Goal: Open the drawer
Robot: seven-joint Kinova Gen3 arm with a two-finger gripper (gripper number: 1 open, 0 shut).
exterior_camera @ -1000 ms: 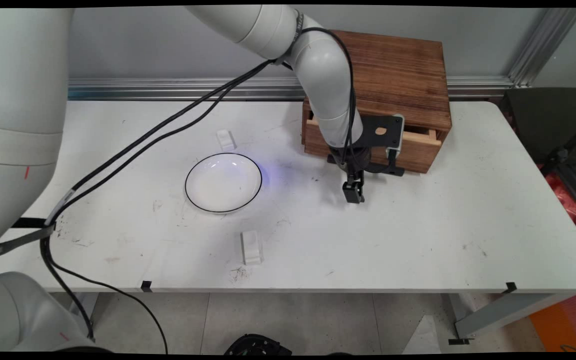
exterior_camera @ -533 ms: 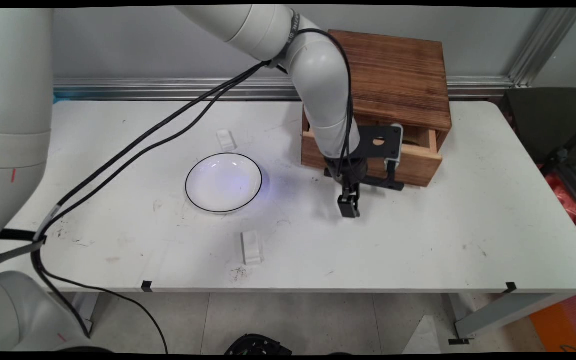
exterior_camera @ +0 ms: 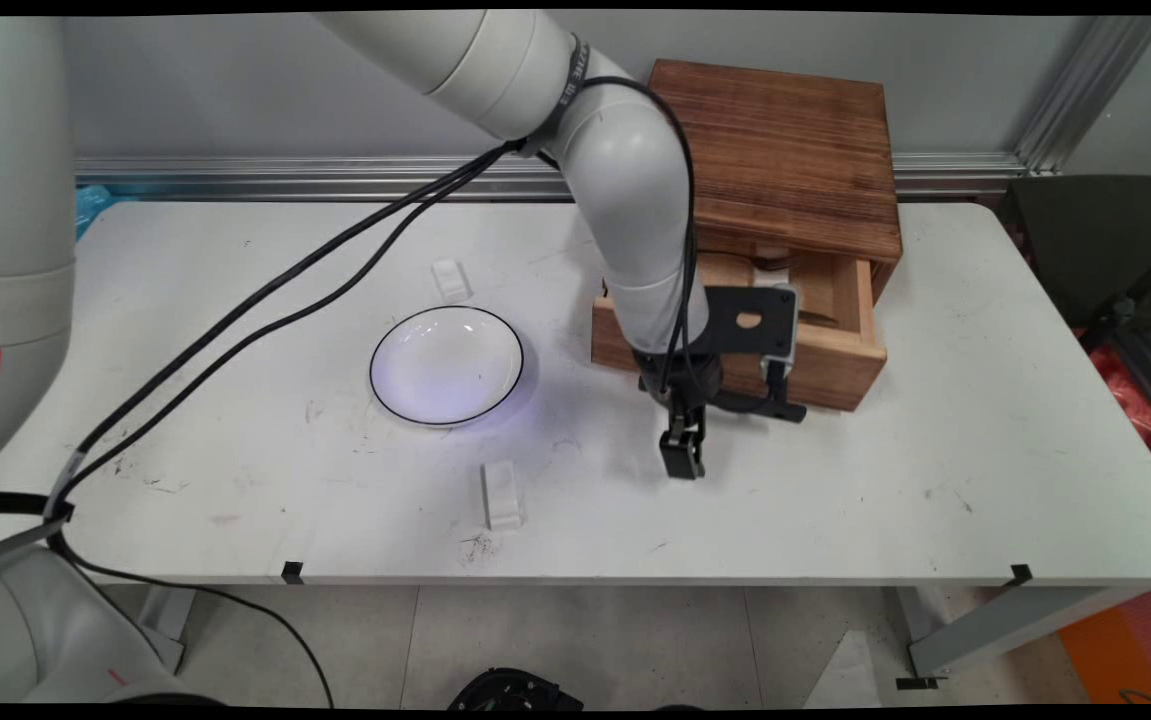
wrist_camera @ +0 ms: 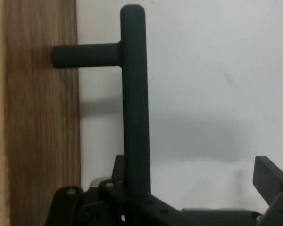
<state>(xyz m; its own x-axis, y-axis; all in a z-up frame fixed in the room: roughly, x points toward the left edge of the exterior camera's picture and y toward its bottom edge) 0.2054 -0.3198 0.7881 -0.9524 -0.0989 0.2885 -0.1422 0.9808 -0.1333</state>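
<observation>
Drawer [exterior_camera: 820, 352] part open; gripper [exterior_camera: 683, 462] spread wide at handle [wrist_camera: 134, 94]; scuffed white table [exterior_camera: 885, 480], grey wall [exterior_camera: 265, 90] behind.

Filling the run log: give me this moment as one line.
gripper open, at black handle | drawer partly out of wooden box | plate left of gripper

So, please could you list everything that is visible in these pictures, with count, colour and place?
wooden box: one, brown, far right part of the table.
drawer: one, brown, pulled out of the box.
handle: one, black bar, on the drawer front.
plate: one, white with black rim, table middle.
small blocks: two, white, one behind the plate, one in front.
table: one, white.
cables: black, hanging from the arm.
gripper: one, black, at the drawer handle.
</observation>
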